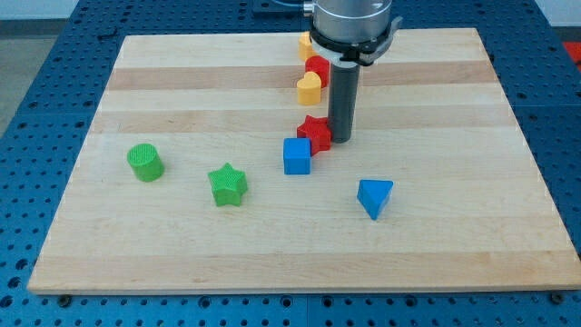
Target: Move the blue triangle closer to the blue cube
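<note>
The blue triangle lies apart from the blue cube, toward the view's bottom right. No gripper is fitted; nothing is held. My tip is set beside the red star, away from the triangle, so no push is possible yet.

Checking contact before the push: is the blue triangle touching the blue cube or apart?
Apart. Bare wood shows between the blue triangle and the blue cube; my tip sits beside the red block.

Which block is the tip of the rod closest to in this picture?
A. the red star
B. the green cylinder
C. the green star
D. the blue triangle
A: my tip stands right beside the red star, on its right side in the view, far from the other three blocks.
</note>
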